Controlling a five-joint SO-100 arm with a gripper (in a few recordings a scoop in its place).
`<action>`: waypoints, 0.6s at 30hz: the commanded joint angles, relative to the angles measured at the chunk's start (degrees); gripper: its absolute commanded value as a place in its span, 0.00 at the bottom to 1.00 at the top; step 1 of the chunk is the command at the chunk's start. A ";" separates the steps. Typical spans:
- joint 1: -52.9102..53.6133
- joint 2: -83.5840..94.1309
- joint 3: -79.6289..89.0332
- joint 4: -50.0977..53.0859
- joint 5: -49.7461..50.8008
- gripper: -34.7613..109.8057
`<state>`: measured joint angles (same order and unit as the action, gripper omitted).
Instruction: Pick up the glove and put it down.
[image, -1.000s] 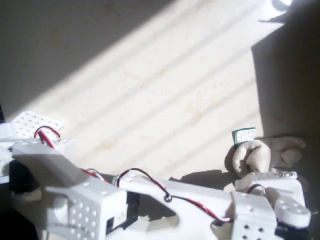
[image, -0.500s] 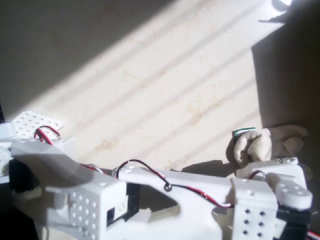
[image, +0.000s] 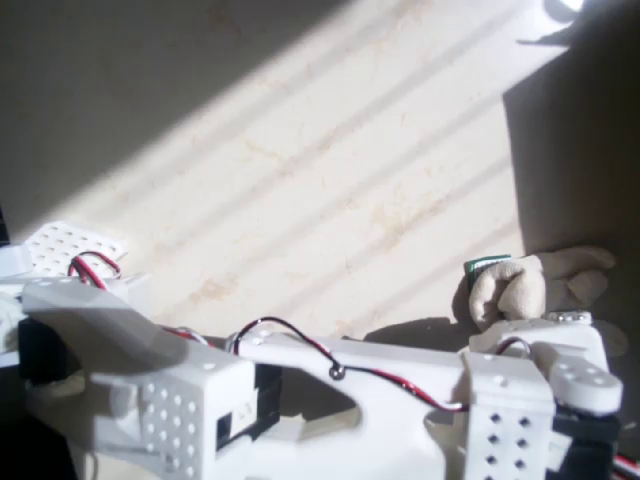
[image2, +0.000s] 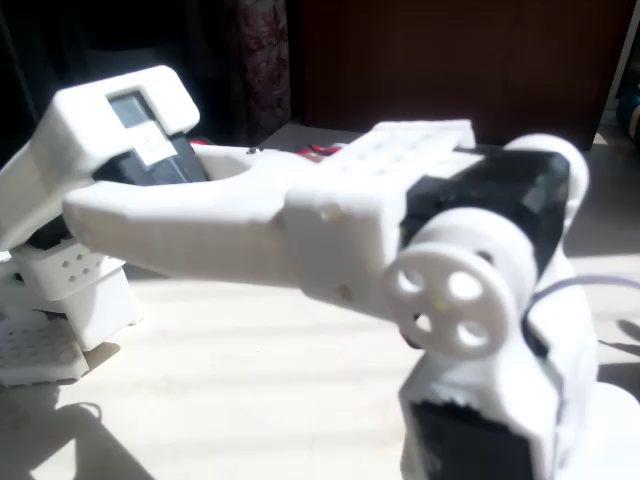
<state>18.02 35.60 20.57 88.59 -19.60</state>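
- In the overhead view the glove lies on the pale table at the right, half in shadow, its cream folds bunched up.
- The white arm's wrist and gripper head sit directly below the glove in that picture, their top edge meeting it.
- The fingertips are hidden; open or closed cannot be told.
- A small green card touches the glove's upper left edge.

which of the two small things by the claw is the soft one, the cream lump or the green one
The cream lump, the glove: rounded, folded fabric. The green card at its upper left is flat and straight-edged.
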 joint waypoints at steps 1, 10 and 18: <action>-0.62 5.80 -0.79 0.18 -0.09 0.38; -3.87 21.45 -1.32 9.14 0.18 0.38; -16.08 29.44 -1.32 11.60 0.44 0.38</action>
<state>6.94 60.64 20.57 99.84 -19.60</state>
